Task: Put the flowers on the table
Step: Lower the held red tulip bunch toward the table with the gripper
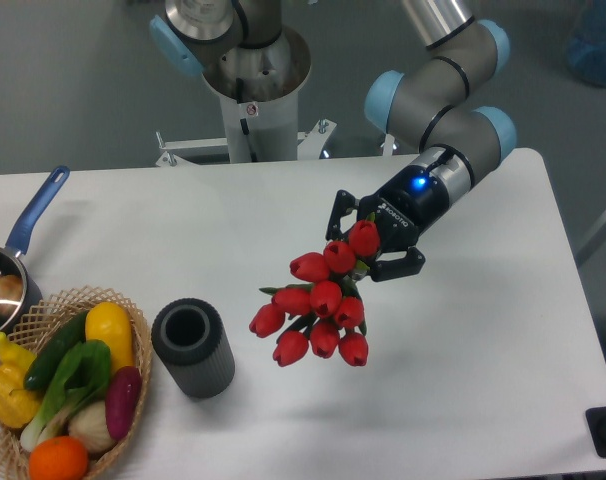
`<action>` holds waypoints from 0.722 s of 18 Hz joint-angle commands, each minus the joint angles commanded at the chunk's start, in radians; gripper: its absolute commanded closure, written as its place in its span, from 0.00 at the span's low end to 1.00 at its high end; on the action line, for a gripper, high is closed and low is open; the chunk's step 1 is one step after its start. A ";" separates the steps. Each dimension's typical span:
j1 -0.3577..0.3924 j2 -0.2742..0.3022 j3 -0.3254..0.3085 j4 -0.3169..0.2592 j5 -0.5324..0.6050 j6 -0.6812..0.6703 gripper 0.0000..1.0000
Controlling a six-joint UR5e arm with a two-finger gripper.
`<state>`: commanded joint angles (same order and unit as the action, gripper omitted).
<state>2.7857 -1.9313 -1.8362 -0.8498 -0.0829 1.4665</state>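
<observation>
The tool [368,250] grips the flowers [318,305] above the table [463,380] — mid-carry, I judge. Next: lower them, then release.

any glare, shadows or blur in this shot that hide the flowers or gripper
Fixed camera view: lighting is soft and even, with no strong glare on the table; the flowers are sharp and cast only a faint shadow beneath them; the gripper is dark, with a blue light glowing on its wrist, and the tulip heads hide its fingertips; the saucepan shows small bright reflections at the left edge.
</observation>
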 joint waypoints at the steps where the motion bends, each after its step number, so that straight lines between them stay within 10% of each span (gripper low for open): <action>1: 0.000 0.000 -0.003 0.000 0.002 0.003 0.70; 13: -0.005 0.012 0.006 0.000 0.254 0.008 0.72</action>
<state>2.7811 -1.9190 -1.8301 -0.8498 0.1714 1.4742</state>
